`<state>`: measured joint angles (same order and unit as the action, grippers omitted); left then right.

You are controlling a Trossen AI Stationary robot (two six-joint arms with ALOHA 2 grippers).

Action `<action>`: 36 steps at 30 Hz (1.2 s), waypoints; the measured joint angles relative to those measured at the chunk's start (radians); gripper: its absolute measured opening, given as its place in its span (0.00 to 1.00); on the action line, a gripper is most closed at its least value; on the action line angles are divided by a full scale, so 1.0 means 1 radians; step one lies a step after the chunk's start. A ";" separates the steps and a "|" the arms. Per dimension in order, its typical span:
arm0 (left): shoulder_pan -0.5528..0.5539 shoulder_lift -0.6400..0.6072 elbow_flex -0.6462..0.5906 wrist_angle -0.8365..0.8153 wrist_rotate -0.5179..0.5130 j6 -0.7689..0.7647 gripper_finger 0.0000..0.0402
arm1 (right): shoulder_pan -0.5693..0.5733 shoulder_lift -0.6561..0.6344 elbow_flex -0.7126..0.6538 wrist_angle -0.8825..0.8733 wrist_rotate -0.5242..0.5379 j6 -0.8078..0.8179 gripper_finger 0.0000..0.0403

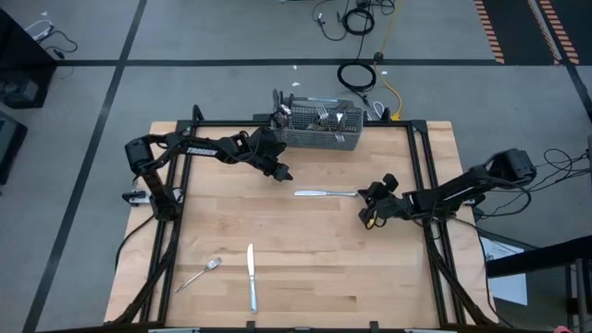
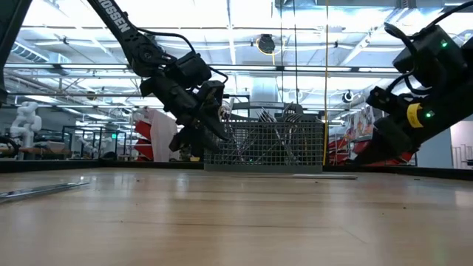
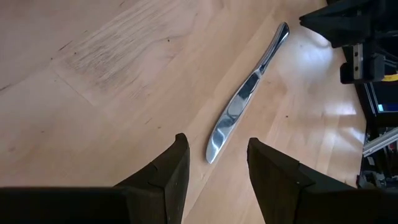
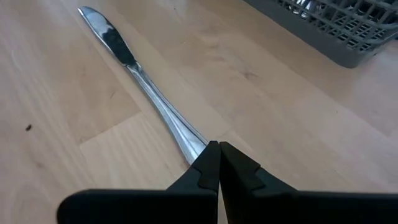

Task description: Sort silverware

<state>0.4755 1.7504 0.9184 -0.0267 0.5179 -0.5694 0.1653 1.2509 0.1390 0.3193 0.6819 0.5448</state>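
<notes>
A table knife [image 1: 324, 193] lies flat on the wooden table between my two grippers. My left gripper [image 3: 214, 162] is open and hovers just off the blade tip [image 3: 211, 152], touching nothing. My right gripper [image 4: 219, 163] is shut, with its tips at the knife's handle end [image 4: 194, 148]. The grey mesh basket [image 1: 319, 129] at the far edge holds several forks and spoons standing upright. A fork [image 1: 199, 274] and a second knife [image 1: 251, 276] lie near the near edge. My right gripper comes slanting down from the table's right, along the knife. Its shut fingertips [image 4: 211, 158] stand over the handle end [image 4: 194, 148], which runs in under them. I cannot tell whether they touch it. The knife lies flat on the table.
The basket [image 2: 273, 144] stands close behind the left arm [image 2: 177, 81]. A black frame [image 1: 421, 166] borders the table's sides. Bare wood lies in the middle between the knife and the two pieces at the near edge. Cables lie on the floor beyond the table.
</notes>
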 joint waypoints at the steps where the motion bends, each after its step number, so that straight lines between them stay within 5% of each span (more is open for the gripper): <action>1: 0.000 0.000 0.000 0.001 0.000 0.000 0.41 | -0.001 0.007 0.000 0.007 0.000 -0.004 0.00; 16: 0.000 0.000 0.000 0.001 0.001 0.013 0.41 | -0.027 0.132 0.001 0.104 -0.045 -0.059 0.00; 24: -0.051 0.000 0.000 -0.021 -0.005 0.177 0.41 | -0.029 0.213 0.004 0.180 -0.044 -0.027 0.00; 36: -0.188 0.001 0.000 -0.073 -0.204 0.436 0.41 | -0.029 0.224 0.003 0.186 -0.053 -0.032 0.00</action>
<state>0.2877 1.7511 0.9180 -0.0996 0.3138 -0.1337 0.1368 1.4750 0.1417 0.5053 0.6292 0.5131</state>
